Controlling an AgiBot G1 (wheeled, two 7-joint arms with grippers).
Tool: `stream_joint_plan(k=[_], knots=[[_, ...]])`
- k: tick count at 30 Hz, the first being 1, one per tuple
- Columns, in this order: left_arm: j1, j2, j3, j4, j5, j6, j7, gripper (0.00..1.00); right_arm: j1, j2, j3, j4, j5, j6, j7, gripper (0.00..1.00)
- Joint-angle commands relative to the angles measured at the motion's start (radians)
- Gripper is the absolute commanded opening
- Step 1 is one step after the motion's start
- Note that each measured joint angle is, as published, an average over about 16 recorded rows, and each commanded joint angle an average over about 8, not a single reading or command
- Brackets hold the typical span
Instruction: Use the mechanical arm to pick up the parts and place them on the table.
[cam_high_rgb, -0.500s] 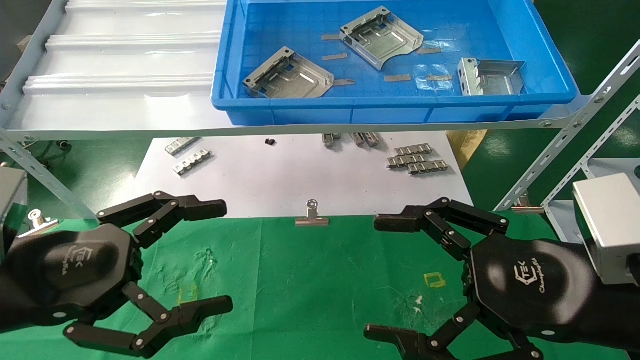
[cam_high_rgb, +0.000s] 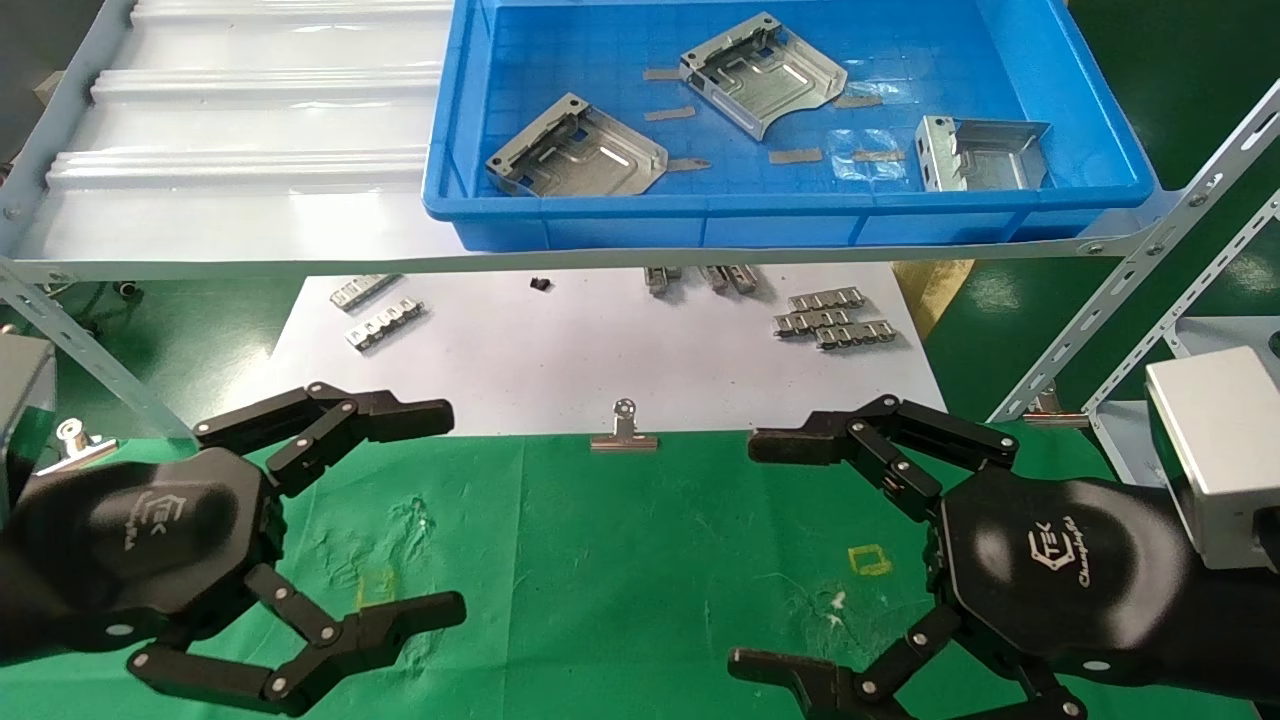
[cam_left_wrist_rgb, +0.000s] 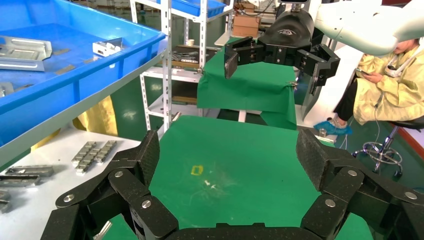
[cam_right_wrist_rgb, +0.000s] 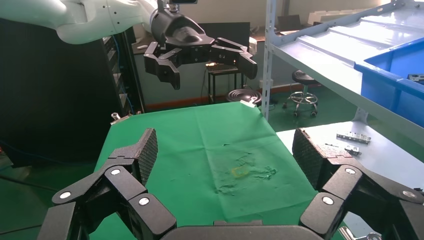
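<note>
Both end effectors, left (cam_high_rgb: 445, 510), right (cam_high_rgb: 745, 550), spread wide, holding nothing

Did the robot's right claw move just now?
No. The right gripper sits where it was half a second ago, its upper fingertip as near the binder clip on the green table; it hangs open and empty.

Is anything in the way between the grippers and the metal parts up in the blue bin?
Nothing sits directly between, but the parts lie in the blue bin on the white shelf, behind the bin's front wall. The left gripper and right gripper hover open over the table and must rise over that wall.
</note>
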Motion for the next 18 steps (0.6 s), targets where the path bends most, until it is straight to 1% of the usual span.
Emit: stream_joint_plan(k=[1,7,18], knots=[[0.0,0.0,0.0,0.0,0.0,0.0,0.0,0.75,0.0,0.0,0.0,0.0,0.0,0.0,0.0,1.0],[0.0,0.0,0.0,0.0,0.0,0.0,0.0,0.0,0.0,0.0,0.0,0.0,0.0,0.0,0.0,1.0],[0.0,0.0,0.0,0.0,0.0,0.0,0.0,0.0,0.0,0.0,0.0,0.0,0.0,0.0,0.0,1.0]])
